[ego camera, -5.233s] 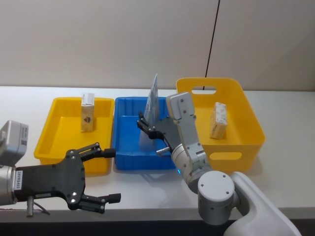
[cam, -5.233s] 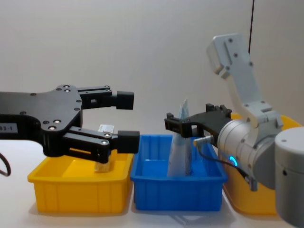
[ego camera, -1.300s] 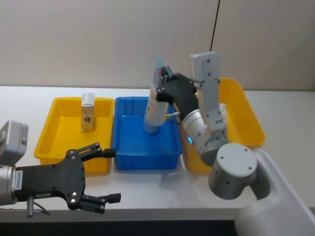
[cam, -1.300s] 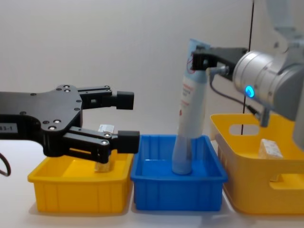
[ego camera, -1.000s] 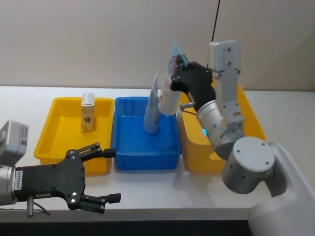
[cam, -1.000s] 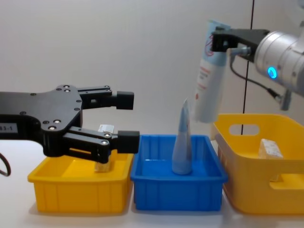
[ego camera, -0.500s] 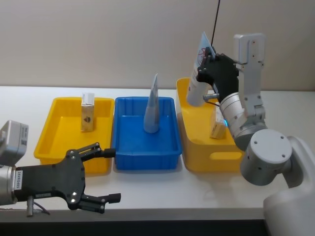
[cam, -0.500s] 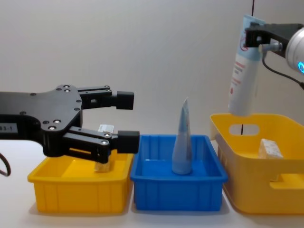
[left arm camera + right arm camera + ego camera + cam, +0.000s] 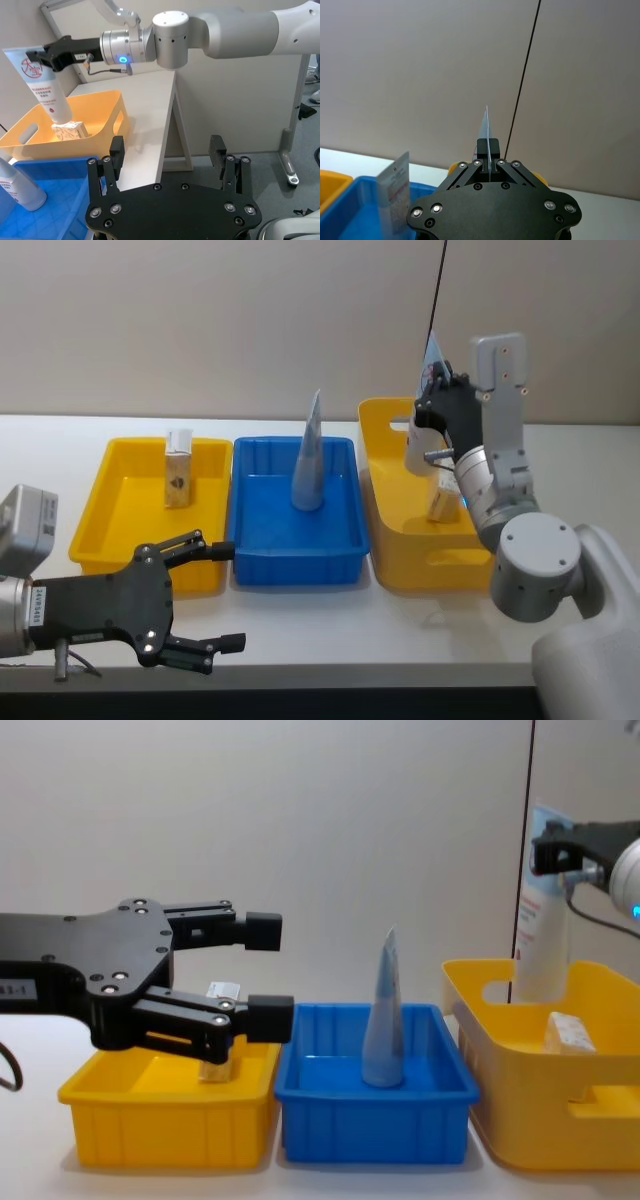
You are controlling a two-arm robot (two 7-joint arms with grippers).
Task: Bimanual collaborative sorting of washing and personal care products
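Left gripper, jaws apart, hangs before the table's near edge. A printed carton stands in the shallow yellow tray. The tapering pale blue tube stands in the blue tray. Right gripper clamps the white red-lettered tube by its flat crimp, cap lowered into the deep yellow basket beside another carton.

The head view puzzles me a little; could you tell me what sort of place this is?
Probably a robot test bench in a lab or office: a white table against a bare wall, three sorting trays in a row, such as the blue tray, and the right gripper lowering a white tube.
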